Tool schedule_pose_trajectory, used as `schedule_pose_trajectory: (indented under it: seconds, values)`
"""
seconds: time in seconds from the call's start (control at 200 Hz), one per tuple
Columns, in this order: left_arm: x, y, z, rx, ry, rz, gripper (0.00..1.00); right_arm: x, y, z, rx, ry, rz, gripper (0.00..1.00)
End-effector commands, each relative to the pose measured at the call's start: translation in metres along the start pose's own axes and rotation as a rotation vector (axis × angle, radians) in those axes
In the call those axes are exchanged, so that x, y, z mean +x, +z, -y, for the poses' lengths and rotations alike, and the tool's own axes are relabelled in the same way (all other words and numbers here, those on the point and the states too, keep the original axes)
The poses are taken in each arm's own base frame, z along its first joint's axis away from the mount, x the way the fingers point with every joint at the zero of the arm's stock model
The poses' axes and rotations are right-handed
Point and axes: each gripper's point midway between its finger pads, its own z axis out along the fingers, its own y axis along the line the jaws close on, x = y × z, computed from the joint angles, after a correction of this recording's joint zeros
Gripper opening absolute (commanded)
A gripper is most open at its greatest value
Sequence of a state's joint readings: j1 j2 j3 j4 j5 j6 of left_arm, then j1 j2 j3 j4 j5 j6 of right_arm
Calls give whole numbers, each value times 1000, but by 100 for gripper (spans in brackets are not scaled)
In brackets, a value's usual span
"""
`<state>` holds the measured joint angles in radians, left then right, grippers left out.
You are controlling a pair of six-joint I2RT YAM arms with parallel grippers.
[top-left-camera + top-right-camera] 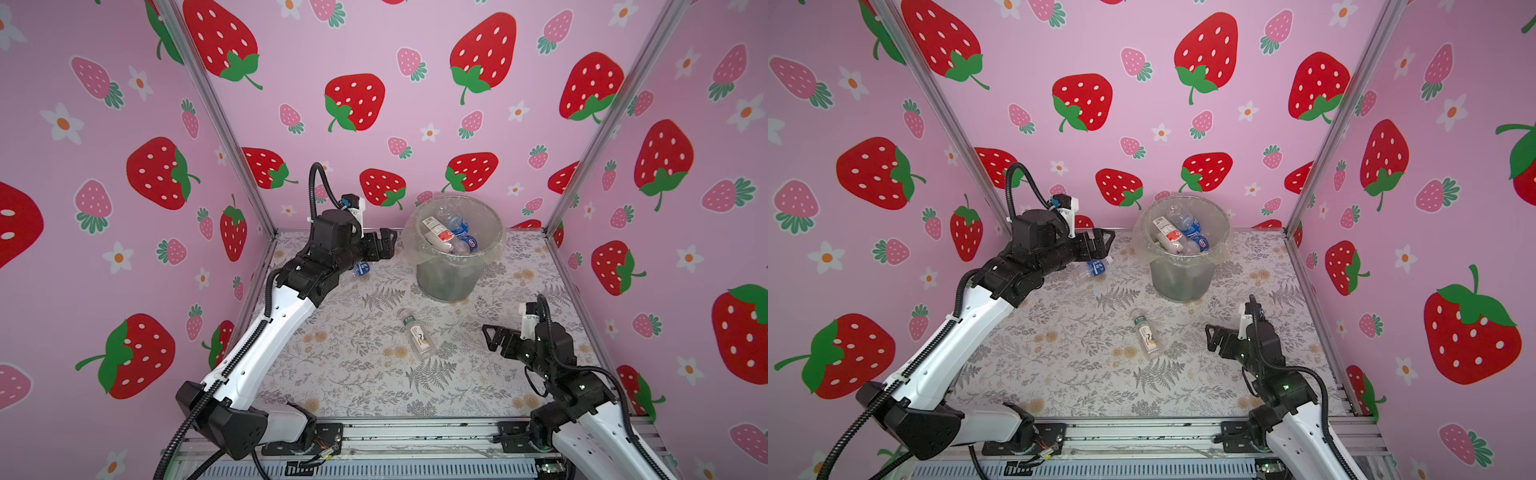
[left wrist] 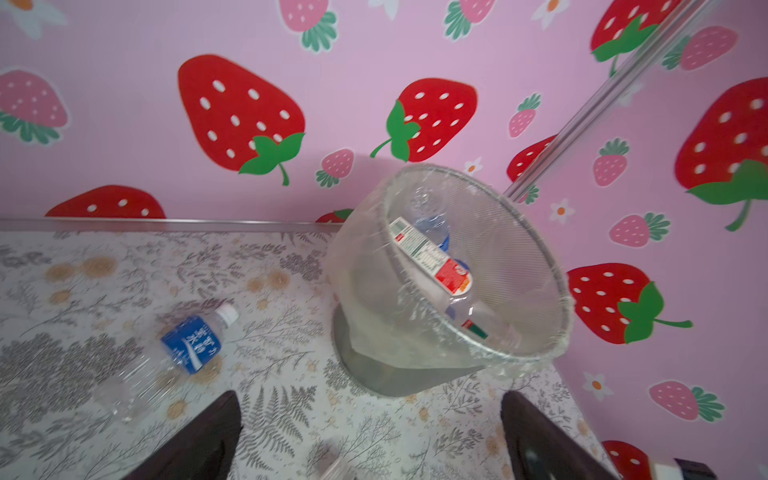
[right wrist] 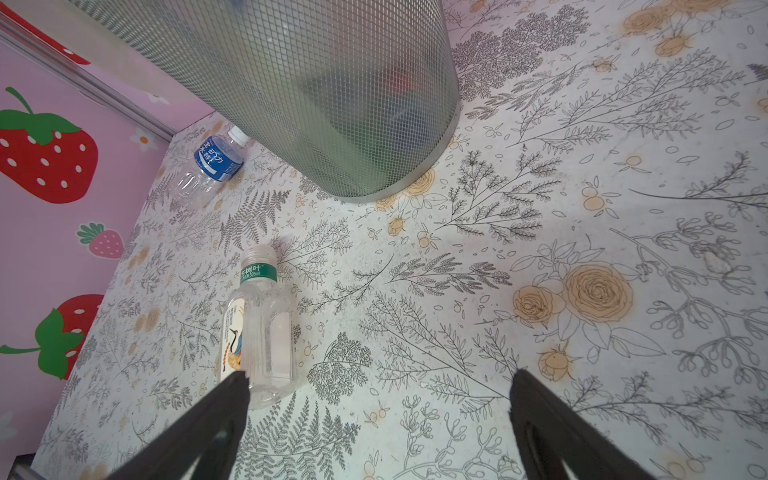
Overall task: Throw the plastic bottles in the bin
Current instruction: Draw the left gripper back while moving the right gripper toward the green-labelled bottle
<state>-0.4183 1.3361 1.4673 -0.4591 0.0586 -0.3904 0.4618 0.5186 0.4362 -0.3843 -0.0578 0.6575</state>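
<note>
The grey mesh bin (image 1: 446, 282) (image 1: 1179, 278) (image 2: 374, 291) (image 3: 332, 83), lined with a clear bag, stands at the back of the table. Several plastic bottles (image 1: 444, 232) (image 1: 1177, 235) (image 2: 432, 257) lie inside it. A clear bottle with a blue label (image 1: 360, 269) (image 1: 1094, 268) (image 2: 187, 345) (image 3: 212, 164) lies on the table left of the bin, under my left arm. A clear bottle with a green band (image 1: 417, 336) (image 1: 1147, 334) (image 3: 259, 324) lies in front of the bin. My left gripper (image 1: 388, 245) (image 1: 1104, 243) (image 2: 372, 399) is open and empty, raised just left of the bin's rim. My right gripper (image 1: 488, 338) (image 1: 1209, 338) (image 3: 380, 376) is open and empty, low and to the right of the green-banded bottle.
Pink strawberry-print walls with metal corner posts (image 1: 232, 137) close the table (image 1: 353, 374) on three sides. An aluminium rail (image 1: 415, 432) carrying both arm bases runs along the front edge. A pale blurred thing (image 2: 336, 469) shows between the left jaws; I cannot tell what it is.
</note>
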Motion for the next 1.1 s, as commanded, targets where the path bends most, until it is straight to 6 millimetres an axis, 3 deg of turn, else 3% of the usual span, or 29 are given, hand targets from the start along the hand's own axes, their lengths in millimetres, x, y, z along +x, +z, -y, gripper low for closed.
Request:
schedule_pose_trajectory:
  seconds: [0.0,0.225,0.54,0.805,0.99,1.096]
  values:
    - [26,-10,-28,-20,-37,-69,99,-2,0,-2,-5,6,2,99]
    - [60,-15,-82,-56,-175,-112,99,-5,2,-7,-35,14,14,99]
    - [77,-7,-136,-100,-301,-185,100,-9,9,-18,-79,27,28,99]
    - [77,-13,-162,-89,-407,-151,97,-1,24,-34,-74,-18,-8,99]
    - [76,-13,-155,-24,-400,-148,93,8,35,-55,-47,-109,-54,99]
    - [77,-13,-158,-35,-403,-157,98,11,40,-65,-43,-145,-66,99]
